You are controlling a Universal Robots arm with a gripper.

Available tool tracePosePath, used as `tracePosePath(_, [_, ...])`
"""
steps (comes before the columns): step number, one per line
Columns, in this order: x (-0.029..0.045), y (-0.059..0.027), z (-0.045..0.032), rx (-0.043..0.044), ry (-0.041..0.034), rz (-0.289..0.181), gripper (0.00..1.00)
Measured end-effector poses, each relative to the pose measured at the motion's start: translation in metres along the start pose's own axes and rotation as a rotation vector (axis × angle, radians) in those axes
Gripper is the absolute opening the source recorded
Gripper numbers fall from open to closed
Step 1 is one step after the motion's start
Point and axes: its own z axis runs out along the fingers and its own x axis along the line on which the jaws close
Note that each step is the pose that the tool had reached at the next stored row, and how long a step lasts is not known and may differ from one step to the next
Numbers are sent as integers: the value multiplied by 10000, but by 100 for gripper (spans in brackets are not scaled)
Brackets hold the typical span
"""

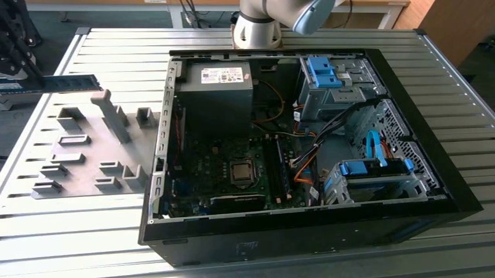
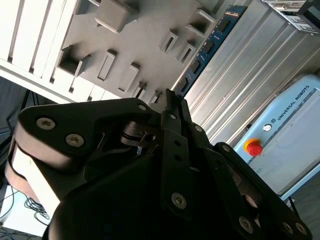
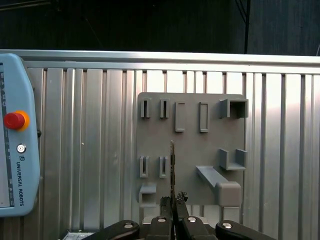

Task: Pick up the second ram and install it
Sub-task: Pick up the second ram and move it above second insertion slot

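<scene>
The second ram (image 1: pixel 68 83), a long thin blue stick, hangs level in the air above the grey fixture plate (image 1: pixel 85 156) at the exterior view's left. My gripper (image 1: pixel 23 75) is shut on the middle part of it. In the second wrist view the stick (image 2: pixel 210 45) runs out from my fingertips (image 2: pixel 172 97), showing black chips. In the first wrist view the ram (image 3: pixel 173 165) appears edge-on, rising from my gripper (image 3: pixel 173 201) over the fixture plate (image 3: pixel 192 125). The open computer case (image 1: pixel 433 156) lies to the right, its memory slots (image 1: pixel 280 168) beside the processor.
Raised grey blocks (image 1: pixel 112 116) stand on the fixture plate under the ram. Inside the case are a power supply (image 1: pixel 217 95), blue drive cages (image 1: pixel 325 72) and loose cables (image 1: pixel 309 153). A pale blue teach pendant (image 3: pixel 15 150) lies on the ribbed metal table (image 1: pixel 77 231).
</scene>
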Motion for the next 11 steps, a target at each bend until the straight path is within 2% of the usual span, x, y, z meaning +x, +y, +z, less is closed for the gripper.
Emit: tracePosePath(11, [0, -100, 0, 0, 2, 0, 14])
